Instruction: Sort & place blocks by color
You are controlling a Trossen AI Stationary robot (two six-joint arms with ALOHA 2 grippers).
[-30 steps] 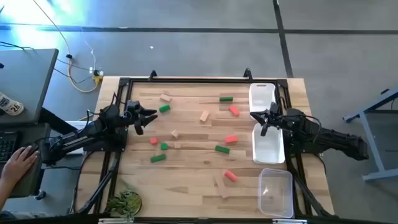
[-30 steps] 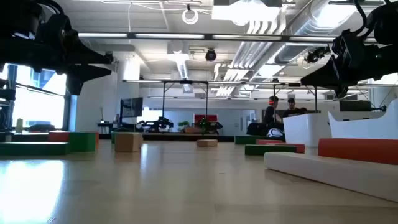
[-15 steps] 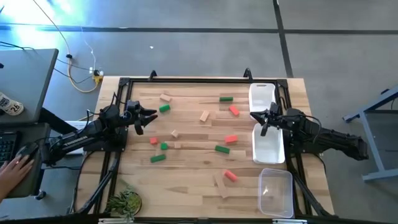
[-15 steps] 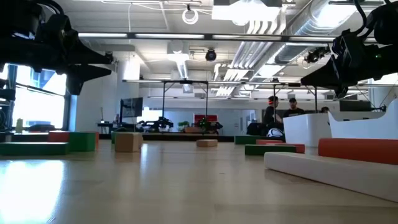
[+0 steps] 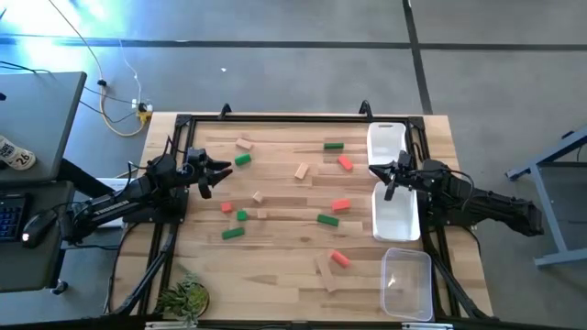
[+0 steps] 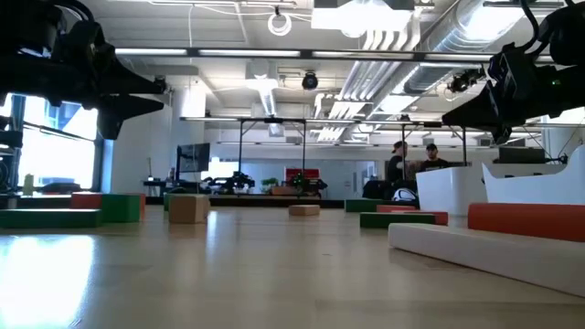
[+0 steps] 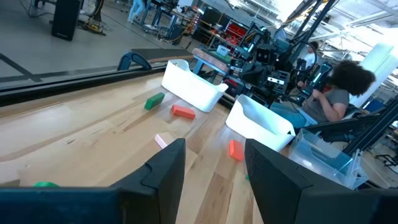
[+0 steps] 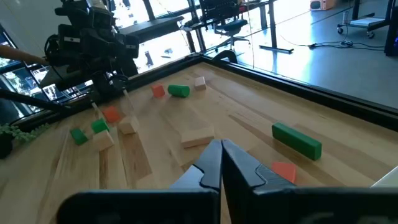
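Green, red and tan blocks lie scattered flat on the wooden table: a green cube (image 5: 242, 159), a tan bar (image 5: 302, 170), a red block (image 5: 340, 205), a green bar (image 5: 327, 219) and several more. My left gripper (image 5: 218, 176) hovers open above the table's left part, beside the green cube; its wrist view shows its gap (image 7: 214, 168) empty. My right gripper (image 5: 390, 183) hangs shut over the table's right side, between the two white trays, fingers together (image 8: 221, 165), touching nothing. In the low view both grippers (image 6: 155, 96) (image 6: 450, 116) hang clear above the table.
One white tray (image 5: 387, 142) sits at the far right, a second white tray (image 5: 396, 215) lies nearer, and a clear tray (image 5: 406, 284) occupies the near right corner. A small plant (image 5: 183, 298) stands at the near left corner. People show in the room beyond (image 6: 411, 164).
Both arms have kept still and no block has moved. A person's hand at the desk to the left of the table has drawn back out of the high view.
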